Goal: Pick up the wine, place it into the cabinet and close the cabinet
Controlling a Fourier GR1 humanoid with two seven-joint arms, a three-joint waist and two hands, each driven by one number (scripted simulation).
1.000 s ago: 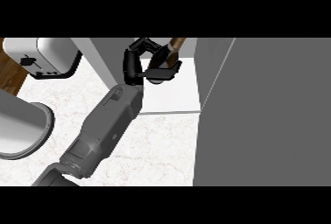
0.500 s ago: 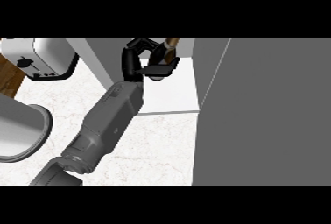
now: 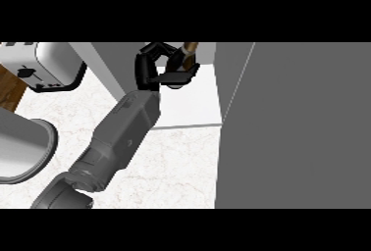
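One grey forearm reaches from the lower left up across the marbled tabletop (image 3: 181, 162) to the open cabinet (image 3: 196, 105), whose white floor shows beneath the hand. It cannot be told from this view which arm it is. The black hand (image 3: 163, 68) is curled around the wine (image 3: 190, 50), its fingers wrapped about the brown bottle so that only the upper part shows, inside the cabinet opening. The grey cabinet door (image 3: 297, 127) stands open at the right. A toaster (image 3: 39, 63) sits at the upper left.
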